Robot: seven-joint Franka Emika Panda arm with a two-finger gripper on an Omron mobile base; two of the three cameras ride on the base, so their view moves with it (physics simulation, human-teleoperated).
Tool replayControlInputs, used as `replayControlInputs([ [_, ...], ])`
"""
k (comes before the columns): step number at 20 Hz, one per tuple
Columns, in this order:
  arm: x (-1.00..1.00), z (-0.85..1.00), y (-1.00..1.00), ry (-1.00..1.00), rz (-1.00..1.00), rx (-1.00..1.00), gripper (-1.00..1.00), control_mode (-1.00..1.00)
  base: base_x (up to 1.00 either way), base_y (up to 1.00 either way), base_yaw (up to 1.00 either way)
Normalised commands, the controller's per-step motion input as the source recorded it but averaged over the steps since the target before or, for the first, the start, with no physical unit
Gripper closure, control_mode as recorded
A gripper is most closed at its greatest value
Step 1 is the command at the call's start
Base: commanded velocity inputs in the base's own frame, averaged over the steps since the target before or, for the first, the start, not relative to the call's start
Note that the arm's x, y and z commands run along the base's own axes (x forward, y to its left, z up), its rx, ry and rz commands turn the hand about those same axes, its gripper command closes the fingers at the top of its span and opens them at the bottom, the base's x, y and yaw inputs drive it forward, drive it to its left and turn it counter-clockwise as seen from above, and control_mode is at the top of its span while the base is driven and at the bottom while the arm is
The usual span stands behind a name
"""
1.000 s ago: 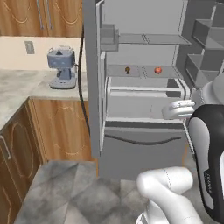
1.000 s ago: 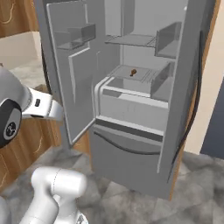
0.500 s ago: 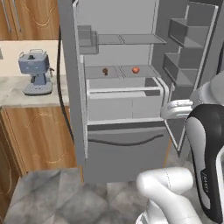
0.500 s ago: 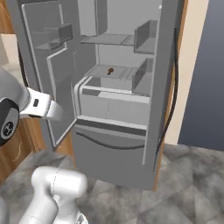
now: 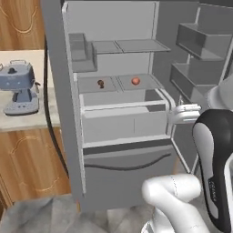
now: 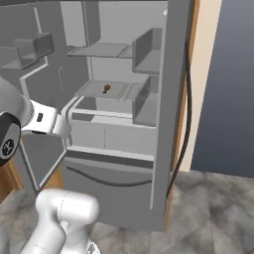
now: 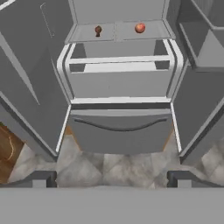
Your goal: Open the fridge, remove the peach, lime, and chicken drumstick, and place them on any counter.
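Since the earlier frames the whole picture has slid sideways: base driving, so the fridge (image 5: 123,118) now sits squarely ahead, both doors swung wide; nothing inside has shifted.

Left base view: peach (image 5: 135,81) and chicken drumstick (image 5: 100,83) lie well apart on the same glass shelf, drumstick left, peach right. Lime cannot be made out. Blue coffee machine (image 5: 19,88) stands on the counter (image 5: 43,119) left of the fridge, partly cut by the picture's left edge. The arm's forearm covers the lower right door bins.

Right base view: drumstick (image 6: 105,89) visible on the shelf; the peach's place is hidden behind the right door's bins. A dark handle (image 6: 186,114) runs down the door's outer edge.

Hand view: looks down into the fridge. Drumstick (image 7: 98,30) and peach (image 7: 140,28) sit at the top, far from the hand (image 7: 112,178). Its fingertips (image 7: 41,178) stand at full spread, holding nothing. Bottom drawer closed beneath the shelves.
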Motion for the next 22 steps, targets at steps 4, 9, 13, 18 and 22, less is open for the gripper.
replayControlInputs([
  [4, 0.00, 0.00, 0.00, 0.00, 0.00, 0.00, -1.00, 1.00, 0.92, 0.11, -0.04],
  [9, 0.00, 0.00, 0.00, 0.00, 0.00, 0.00, -1.00, 1.00, 0.96, 0.13, -0.04],
  [13, 0.00, 0.00, 0.00, 0.00, 0.00, 0.00, -1.00, 1.00, 0.88, 0.24, -0.02],
  [18, 0.00, 0.00, 0.00, 0.00, 0.00, 0.00, -1.00, 1.00, 0.74, 0.27, 0.00],
  [22, 0.72, -0.33, 0.17, 0.05, 0.05, 0.00, -1.00, -1.00, 0.19, 0.07, 0.00],
])
